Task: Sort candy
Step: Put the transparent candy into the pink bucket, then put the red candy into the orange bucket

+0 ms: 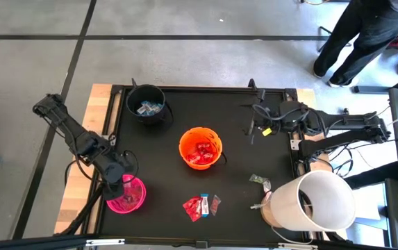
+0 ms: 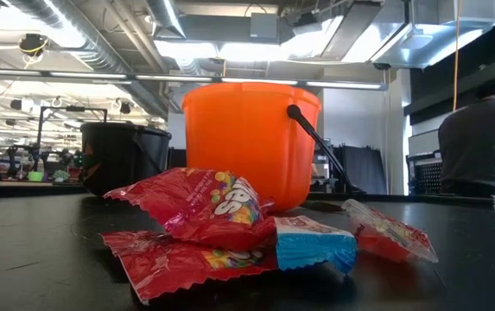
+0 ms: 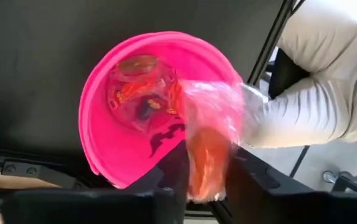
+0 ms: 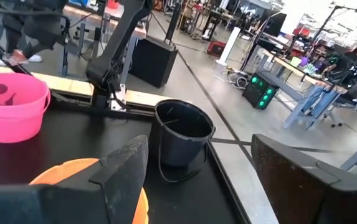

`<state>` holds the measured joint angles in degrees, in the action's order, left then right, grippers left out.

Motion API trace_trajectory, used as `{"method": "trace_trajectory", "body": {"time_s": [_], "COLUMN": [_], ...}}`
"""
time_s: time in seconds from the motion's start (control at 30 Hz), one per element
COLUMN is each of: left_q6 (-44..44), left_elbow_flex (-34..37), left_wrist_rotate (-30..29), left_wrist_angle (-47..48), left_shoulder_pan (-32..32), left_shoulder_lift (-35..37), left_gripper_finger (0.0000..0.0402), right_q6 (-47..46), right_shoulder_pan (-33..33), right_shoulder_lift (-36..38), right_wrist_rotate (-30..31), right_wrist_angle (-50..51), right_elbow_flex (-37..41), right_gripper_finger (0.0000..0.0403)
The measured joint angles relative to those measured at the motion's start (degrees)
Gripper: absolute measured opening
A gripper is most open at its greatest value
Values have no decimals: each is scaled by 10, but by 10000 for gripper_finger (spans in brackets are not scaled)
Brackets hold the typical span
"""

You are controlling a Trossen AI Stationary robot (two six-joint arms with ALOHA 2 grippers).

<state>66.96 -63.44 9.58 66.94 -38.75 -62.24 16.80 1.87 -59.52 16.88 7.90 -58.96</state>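
Observation:
My left gripper (image 1: 120,182) hangs over the pink bucket (image 1: 130,196) at the table's near left, shut on a clear orange-tinted candy (image 3: 206,163). The bucket (image 3: 113,124) holds a few more clear-wrapped sweets. Red packets (image 2: 204,207) and a blue-and-white bar (image 2: 312,244) lie in a pile (image 1: 200,206) on the black table near its front edge. My right gripper (image 1: 256,125) hovers open over the table's far right, pointing level toward the left, nothing between its fingers (image 4: 125,174). My left gripper has the candy's lower part (image 3: 204,177) between its two fingers, which slant down from above over the pink bucket's rim. The candy is lifted clear. Its crinkled clear wrapper end (image 3: 212,109) sticks out beyond the fingertips toward the bucket's opening.
An orange bucket (image 1: 201,148) with red packets stands mid-table, and a black bucket (image 1: 146,104) with blue-and-white bars at the far left. A big white container (image 1: 315,201) lies at the near right, with loose sweets (image 1: 260,181) beside it. A person (image 1: 365,35) stands beyond the far right corner.

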Motion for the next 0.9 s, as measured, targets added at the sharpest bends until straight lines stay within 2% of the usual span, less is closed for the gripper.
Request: {"method": "trace_trajectory", "body": {"time_s": [0.3, 0.43, 0.57, 0.77, 0.9], "left_q6": [3, -4, -14, -28, -78], "left_elbow_flex": [0, 0, 0, 0, 0], "left_wrist_rotate": [-6, -16, -16, -23, -55], "left_wrist_angle": [1, 1, -10, -46, -84], "left_shoulder_pan": [-14, -14, -14, -14, -14], "left_shoulder_lift": [0, 0, 0, 0, 0], "left_gripper_finger": [192, 223, 226, 210, 200], "right_q6": [0, 0, 0, 0, 0], "right_shoulder_pan": [0, 0, 0, 0, 0], "right_shoulder_lift": [-31, -42, -53, -63, -65], "right_wrist_rotate": [0, 0, 0, 0, 0], "right_wrist_angle": [0, -1, -2, 0, -3], "right_elbow_flex": [0, 0, 0, 0, 0], "right_gripper_finger": [285, 285, 285, 285, 285]}}
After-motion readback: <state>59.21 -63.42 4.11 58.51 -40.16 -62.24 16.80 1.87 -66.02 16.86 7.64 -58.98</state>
